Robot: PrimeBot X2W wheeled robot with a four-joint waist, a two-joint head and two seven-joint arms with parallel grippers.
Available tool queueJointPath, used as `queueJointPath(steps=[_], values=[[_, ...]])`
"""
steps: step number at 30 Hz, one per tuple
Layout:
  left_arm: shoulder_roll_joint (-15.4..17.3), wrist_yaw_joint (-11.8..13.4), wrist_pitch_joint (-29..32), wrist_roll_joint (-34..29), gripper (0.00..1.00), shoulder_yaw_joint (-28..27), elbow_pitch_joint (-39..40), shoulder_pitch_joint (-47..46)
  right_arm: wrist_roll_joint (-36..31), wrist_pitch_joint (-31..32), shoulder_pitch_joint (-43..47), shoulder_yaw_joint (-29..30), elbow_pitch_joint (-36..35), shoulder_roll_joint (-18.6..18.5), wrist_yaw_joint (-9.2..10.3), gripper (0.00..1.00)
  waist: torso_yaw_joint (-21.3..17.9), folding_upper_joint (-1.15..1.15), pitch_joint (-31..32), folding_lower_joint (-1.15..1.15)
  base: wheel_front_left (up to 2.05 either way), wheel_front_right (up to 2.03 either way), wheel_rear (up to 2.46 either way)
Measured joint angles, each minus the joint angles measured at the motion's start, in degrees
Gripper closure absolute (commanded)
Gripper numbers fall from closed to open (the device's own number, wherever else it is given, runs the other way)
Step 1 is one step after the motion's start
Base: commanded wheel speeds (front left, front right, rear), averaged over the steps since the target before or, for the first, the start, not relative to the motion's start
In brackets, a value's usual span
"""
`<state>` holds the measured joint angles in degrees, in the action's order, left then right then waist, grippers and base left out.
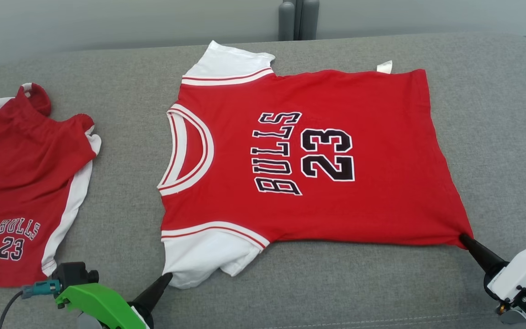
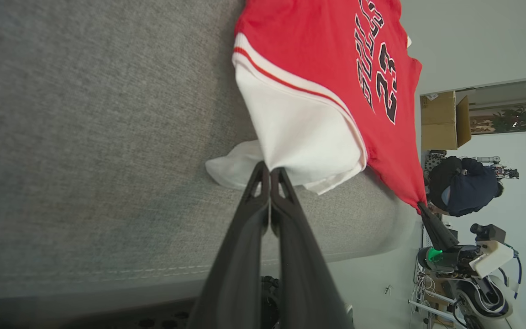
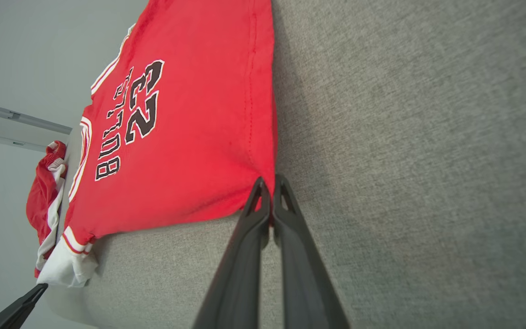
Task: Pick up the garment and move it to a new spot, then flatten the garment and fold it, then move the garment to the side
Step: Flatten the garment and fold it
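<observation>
Left gripper (image 1: 167,276) and right gripper (image 1: 464,237) are closed on near jersey (image 1: 381,205) corners.
Cloth is judged soft, light; corners are best pinched.

Black pincer fingers (image 2: 240,256); green wrist cover (image 1: 94,301)
</observation>
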<state>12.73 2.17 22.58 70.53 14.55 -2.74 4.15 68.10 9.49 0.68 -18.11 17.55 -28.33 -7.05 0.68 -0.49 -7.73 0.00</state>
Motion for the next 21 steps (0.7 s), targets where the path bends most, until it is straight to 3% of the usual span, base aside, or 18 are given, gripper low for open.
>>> queueJointPath(steps=[8,9,12,13,14,21], values=[[-0.2,0.4,-1.1,-0.5,1.0,0.0,-0.5,0.0,-1.2,-1.6,-0.1,-1.1,1.6,1.3,0.0,1.0,0.0,0.0,-0.7,0.0,0.0,0.0,0.0],[-0.3,0.4,-1.2,-0.5,0.77,0.0,-0.5,0.0,-1.3,-2.0,-0.1,-1.1,1.7,1.4,0.0,0.89,0.0,0.0,-0.7,0.0,0.0,0.0,0.0],[-0.4,0.4,-1.5,-0.7,0.22,0.1,-0.6,-0.1,-1.6,-2.8,-0.2,-1.2,1.8,1.7,0.0,0.41,0.0,0.0,-0.8,0.0,0.0,0.0,0.0],[-0.4,0.4,-1.5,-0.7,0.04,0.2,-0.6,-0.1,-1.6,-3.0,-0.2,-1.2,1.9,1.8,0.0,0.09,0.0,0.0,-0.8,0.0,0.0,0.0,0.0],[-0.4,0.3,-1.5,-0.7,0.0,0.2,-0.6,-0.1,-1.6,-3.2,-0.2,-1.2,2.0,1.9,0.0,0.0,0.0,0.0,-0.8,0.0,0.0,0.0,0.0],[0.4,-0.2,-2.5,-3.1,0.0,0.4,-0.3,-0.2,-1.6,-5.0,-0.6,-1.1,2.1,2.8,0.0,0.0,0.1,0.0,-0.6,0.0,0.0,0.0,0.0]])
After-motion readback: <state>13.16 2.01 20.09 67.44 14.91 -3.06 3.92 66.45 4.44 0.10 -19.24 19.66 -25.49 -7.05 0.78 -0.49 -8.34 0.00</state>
